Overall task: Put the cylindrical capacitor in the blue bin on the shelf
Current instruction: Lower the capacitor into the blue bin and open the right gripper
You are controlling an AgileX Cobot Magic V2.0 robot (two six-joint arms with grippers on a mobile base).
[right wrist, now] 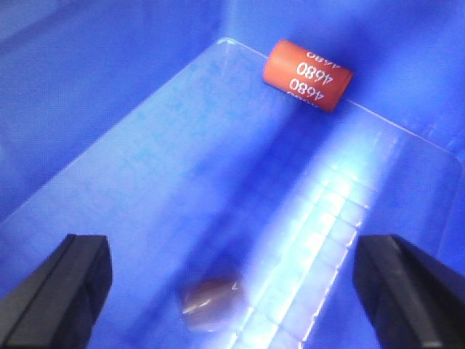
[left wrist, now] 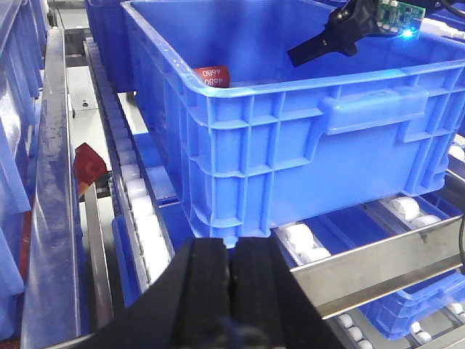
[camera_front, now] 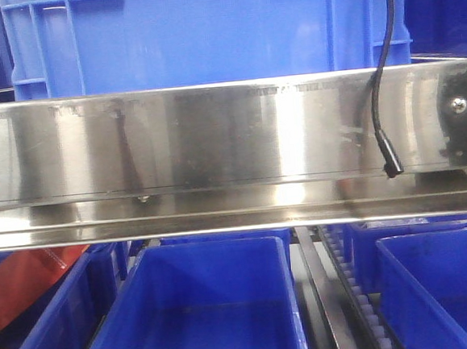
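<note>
The blue bin (left wrist: 305, 131) stands on the white rollers (left wrist: 138, 203) of the steel shelf (camera_front: 214, 135). An orange cylindrical capacitor (right wrist: 308, 75) marked 4680 lies against the bin's far wall and also shows as the capacitor (left wrist: 211, 75) inside the bin. A second, blurred reddish-brown cylinder (right wrist: 211, 302) is over the bin floor (right wrist: 182, 160), apart from both fingers. My right gripper (right wrist: 232, 247) is open above it, inside the bin, and appears as the right gripper (left wrist: 320, 43). My left gripper (left wrist: 232, 251) is shut on nothing, in front of the bin's near corner.
The shelf's broad mirror rail hides most of the bin (camera_front: 190, 32) in the front view. A black cable (camera_front: 384, 130) hangs across the rail. More blue bins (camera_front: 203, 306) sit on the level below. A red object (camera_front: 24, 288) lies lower left.
</note>
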